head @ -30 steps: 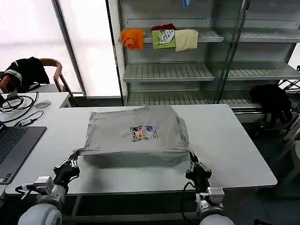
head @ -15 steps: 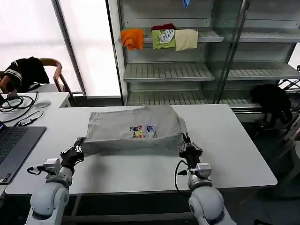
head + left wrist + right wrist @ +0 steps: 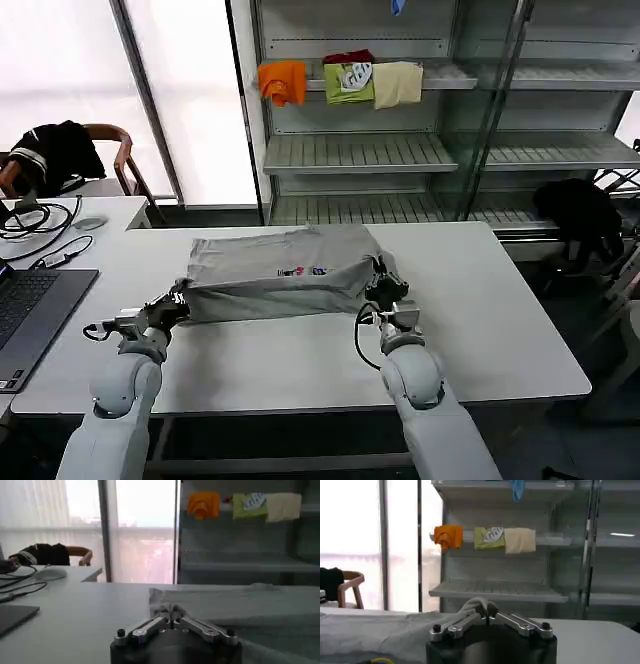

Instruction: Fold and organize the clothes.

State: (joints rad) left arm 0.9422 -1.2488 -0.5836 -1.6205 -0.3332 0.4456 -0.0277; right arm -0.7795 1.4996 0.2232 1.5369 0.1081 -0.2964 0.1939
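A light grey shirt (image 3: pixel 285 272) lies on the white table (image 3: pixel 300 350), its near part doubled back over itself so the small coloured chest print (image 3: pixel 303 270) sits right at the fold. My left gripper (image 3: pixel 180 297) is shut on the shirt's near left corner. My right gripper (image 3: pixel 385 282) is shut on the near right corner. In the left wrist view a pinch of grey cloth (image 3: pixel 172 611) bunches between the closed left gripper (image 3: pixel 173 622). The right wrist view shows a loop of cloth (image 3: pixel 477 605) held in the closed right gripper (image 3: pixel 487 616).
A laptop (image 3: pixel 28 310), cables (image 3: pixel 35 222) and a mouse (image 3: pixel 90 223) lie on the left desk. Behind the table stand metal shelves (image 3: pixel 420 150) with orange (image 3: pixel 283 82), green (image 3: pixel 350 83) and cream (image 3: pixel 398 85) folded cloths. Black garments hang on a chair (image 3: pixel 55 155) and at the right (image 3: pixel 580 220).
Both grippers have carried the shirt's near edge away from me, toward the shelves, folding the front part over the rest. The visible grey area has shrunk and the print is now at the fold.
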